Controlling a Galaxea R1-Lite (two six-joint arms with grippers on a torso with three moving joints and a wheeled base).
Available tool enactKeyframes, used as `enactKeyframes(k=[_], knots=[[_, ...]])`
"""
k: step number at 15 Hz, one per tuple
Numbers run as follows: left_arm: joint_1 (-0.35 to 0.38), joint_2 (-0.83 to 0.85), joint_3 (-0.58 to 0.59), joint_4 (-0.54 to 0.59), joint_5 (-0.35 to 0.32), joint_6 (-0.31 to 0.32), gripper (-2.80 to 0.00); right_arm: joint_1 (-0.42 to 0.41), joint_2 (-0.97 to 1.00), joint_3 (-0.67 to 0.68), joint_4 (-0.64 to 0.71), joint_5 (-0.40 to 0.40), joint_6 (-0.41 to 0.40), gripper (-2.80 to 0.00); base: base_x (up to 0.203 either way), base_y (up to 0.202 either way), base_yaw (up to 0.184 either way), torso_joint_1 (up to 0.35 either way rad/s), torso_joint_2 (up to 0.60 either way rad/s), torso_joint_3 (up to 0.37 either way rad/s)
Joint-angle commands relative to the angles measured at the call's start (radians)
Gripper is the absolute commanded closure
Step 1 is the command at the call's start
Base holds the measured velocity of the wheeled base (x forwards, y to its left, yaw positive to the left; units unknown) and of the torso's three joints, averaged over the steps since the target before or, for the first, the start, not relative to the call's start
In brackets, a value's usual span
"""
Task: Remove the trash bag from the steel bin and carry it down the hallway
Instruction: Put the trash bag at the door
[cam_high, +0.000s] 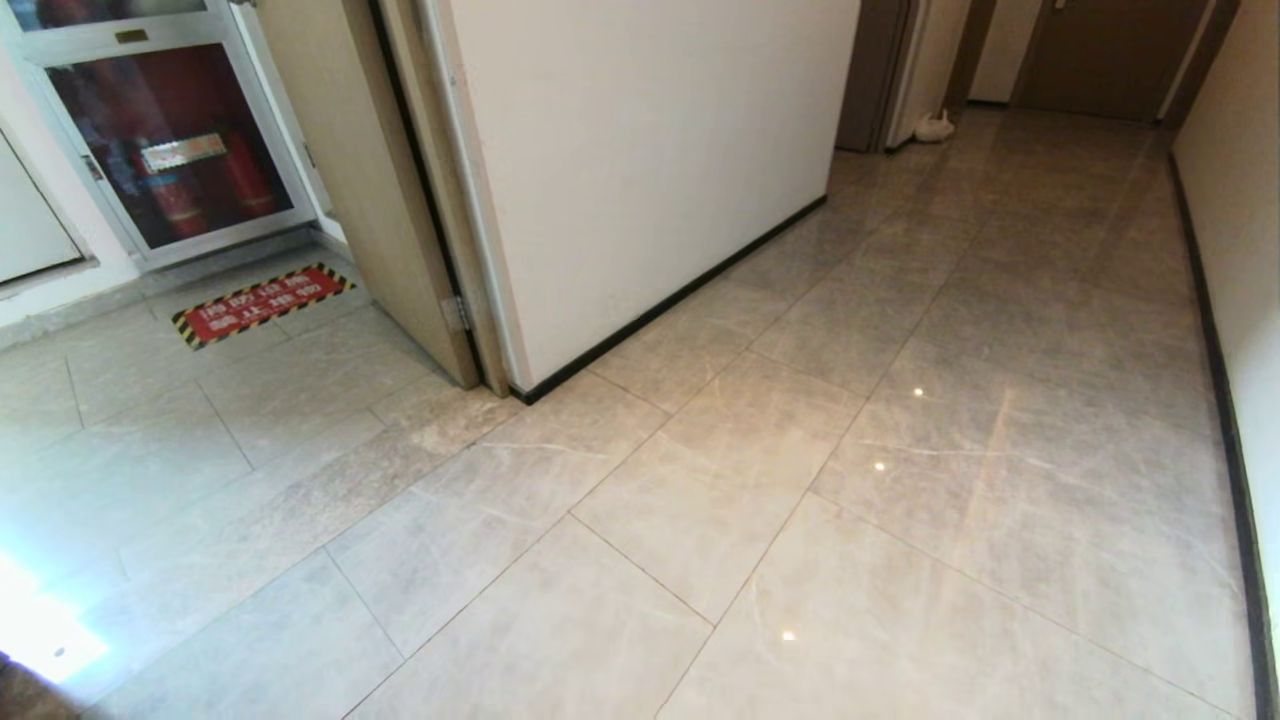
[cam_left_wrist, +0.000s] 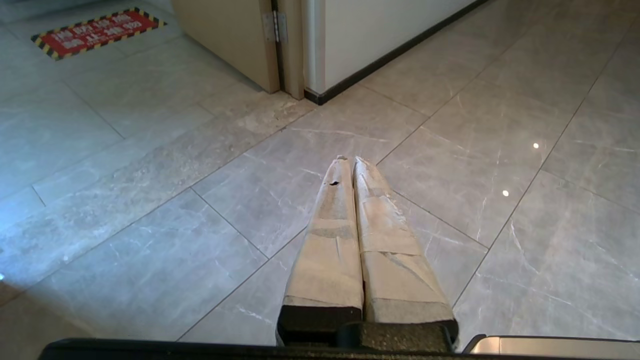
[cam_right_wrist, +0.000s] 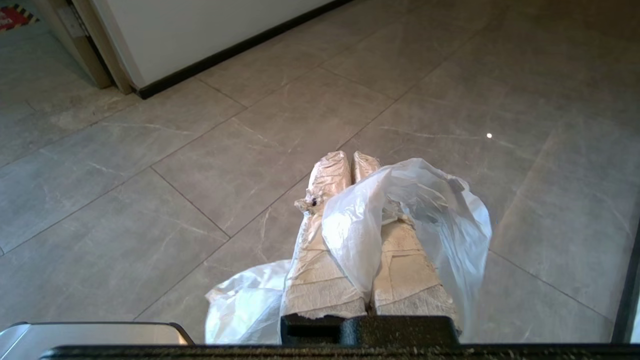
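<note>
- The right gripper (cam_right_wrist: 350, 159) pointed forward and slightly down over the floor, its tape-wrapped fingers (cam_right_wrist: 327, 200) pressed together, with the trash bag (cam_right_wrist: 400, 215) pinched between them and draped over them.
- The left gripper (cam_left_wrist: 348, 161) was posed alike, its taped fingers (cam_left_wrist: 332, 225) closed tip to tip and holding nothing.
- Neither arm showed in the head view.
</note>
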Motion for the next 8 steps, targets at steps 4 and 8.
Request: enactKeyframes(k=[4,8], knots=[[0.0,0.0,0.0,0.0,0.0,0.0,0.0,0.0,-0.001,0.0,0.0,0.0,-0.001,0.0,0.0,0.0,0.0,0.003,0.0,-0.195],[0.0,0.0,0.0,0.0,0.0,0.0,0.0,0.0,0.001,0.0,0.0,0.0,0.001,0.0,0.0,0.0,0.0,0.004,0.0,-0.198]])
